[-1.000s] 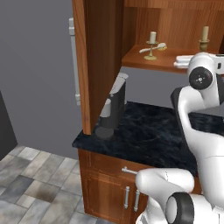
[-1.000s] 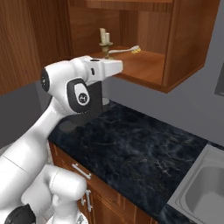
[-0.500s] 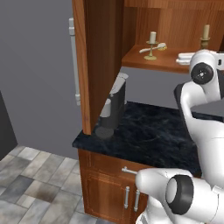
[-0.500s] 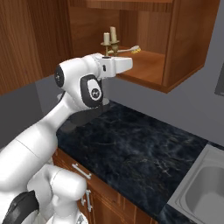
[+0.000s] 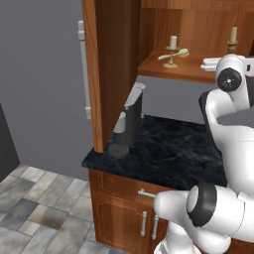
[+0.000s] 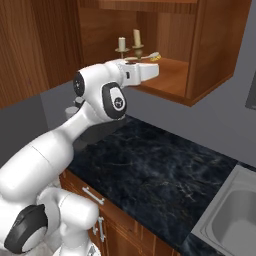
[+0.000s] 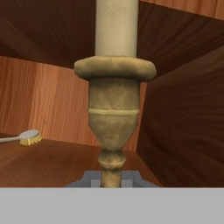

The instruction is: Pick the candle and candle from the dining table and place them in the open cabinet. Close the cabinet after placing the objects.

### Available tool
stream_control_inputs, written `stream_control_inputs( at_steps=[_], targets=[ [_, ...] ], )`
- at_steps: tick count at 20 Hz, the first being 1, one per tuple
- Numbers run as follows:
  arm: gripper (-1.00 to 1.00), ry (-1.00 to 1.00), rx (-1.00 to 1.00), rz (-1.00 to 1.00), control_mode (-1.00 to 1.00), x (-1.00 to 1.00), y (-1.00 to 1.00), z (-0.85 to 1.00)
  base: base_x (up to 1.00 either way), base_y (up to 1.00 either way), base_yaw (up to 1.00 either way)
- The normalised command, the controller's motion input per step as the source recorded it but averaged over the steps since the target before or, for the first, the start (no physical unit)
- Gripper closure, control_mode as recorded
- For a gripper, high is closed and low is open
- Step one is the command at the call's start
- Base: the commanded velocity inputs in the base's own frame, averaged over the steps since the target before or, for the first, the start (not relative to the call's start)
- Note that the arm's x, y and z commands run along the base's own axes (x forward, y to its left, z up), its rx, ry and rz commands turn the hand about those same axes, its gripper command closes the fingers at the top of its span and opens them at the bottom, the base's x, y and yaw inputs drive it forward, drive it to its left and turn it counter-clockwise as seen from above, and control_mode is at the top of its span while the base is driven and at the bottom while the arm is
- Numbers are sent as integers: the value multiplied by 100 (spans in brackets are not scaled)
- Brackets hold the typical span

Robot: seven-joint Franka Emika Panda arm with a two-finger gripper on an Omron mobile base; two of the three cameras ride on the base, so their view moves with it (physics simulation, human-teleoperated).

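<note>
The open cabinet point(image 5: 114, 59) holds both candles on its shelf: the short candle point(image 5: 172, 50) near the front edge beside a brush point(image 5: 173, 54), and the taper candle point(image 5: 232, 39), which the gripper point(image 7: 110, 177) clamps by its brass stem.

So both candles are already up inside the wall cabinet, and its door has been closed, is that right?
Not quite: the cabinet door is open, swung out with its handle facing away, as the left base view shows. Both candles, the short candle and the taper candle, are indeed inside on the shelf.
</note>
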Motion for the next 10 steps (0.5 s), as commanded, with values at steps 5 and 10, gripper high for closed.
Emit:
stream_control_inputs(
  at_steps=[5, 10],
  targets=[
    [100, 0, 0, 0, -100, 19, -11, -2, 0, 0, 0],
    [100, 0, 0, 0, -100, 19, -12, -2, 0, 0, 0]
  ],
)
